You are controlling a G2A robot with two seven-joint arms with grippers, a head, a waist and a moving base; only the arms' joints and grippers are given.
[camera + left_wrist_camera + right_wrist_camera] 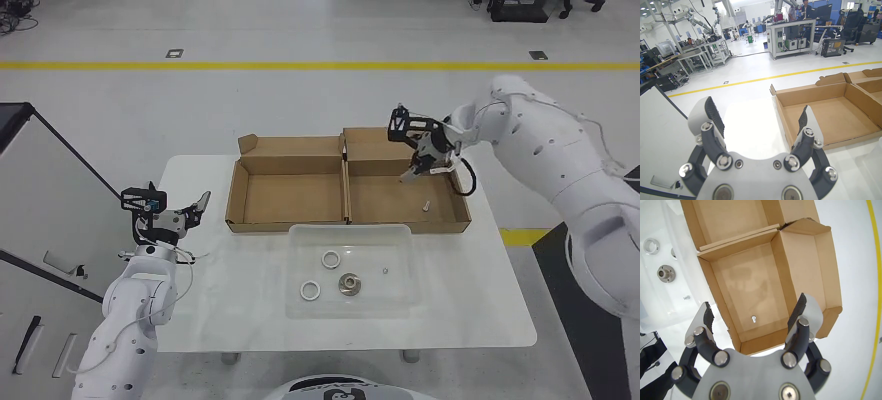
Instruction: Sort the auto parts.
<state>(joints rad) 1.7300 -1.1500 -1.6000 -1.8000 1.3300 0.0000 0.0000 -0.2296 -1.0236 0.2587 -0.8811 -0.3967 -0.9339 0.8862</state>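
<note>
One bolt (753,319) lies in the box (745,279) beneath the right hand (755,305), spread wide and empty.

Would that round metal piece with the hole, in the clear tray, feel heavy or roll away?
The flanged metal hub looks solid and thick, so it is probably heavy for its size. It lies flat on its wide flange in the clear tray, so it likely won't roll. Its smooth surface may slip when gripped.

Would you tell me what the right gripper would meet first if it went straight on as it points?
Probably the floor of the brown cardboard box, beside the small silver bolt lying there; the open right gripper hangs over it, though depth is hard to judge.
</note>
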